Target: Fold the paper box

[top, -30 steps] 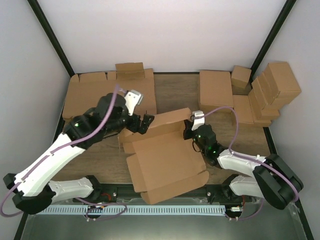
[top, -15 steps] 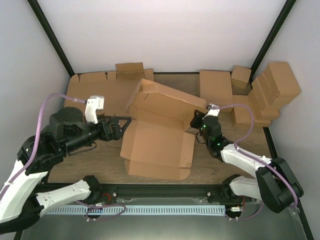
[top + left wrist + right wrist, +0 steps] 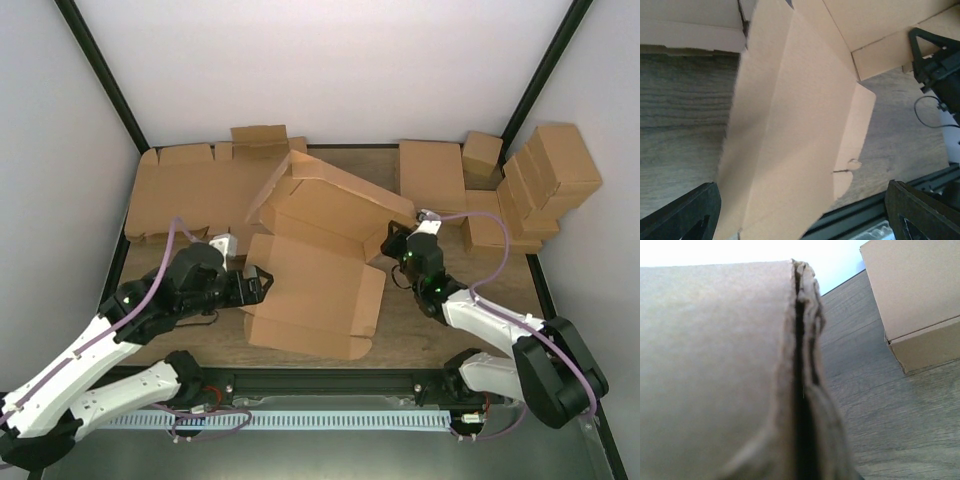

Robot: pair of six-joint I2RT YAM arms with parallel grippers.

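Note:
The paper box [image 3: 315, 300] lies half open mid-table, its base panel flat and its rear panel [image 3: 335, 195] tilted up towards the back. My left gripper [image 3: 258, 285] stands open at the base's left edge. In the left wrist view its fingers [image 3: 690, 212] sit far apart, and a cardboard flap [image 3: 790, 125] of the box rises between them. My right gripper [image 3: 393, 243] is shut on the right end of the raised panel. That panel's corrugated edge [image 3: 802, 365] fills the right wrist view and hides the fingers.
A pile of flat cardboard blanks [image 3: 200, 185] lies at the back left. Finished brown boxes [image 3: 550, 180] are stacked at the back right, one of them [image 3: 920, 300] close to my right wrist. A black frame rail [image 3: 330, 385] runs along the near edge.
The box has turned and its rear panel has been lifted towards the back by the right gripper. My left arm swung out left, then came back low to the box's left edge.

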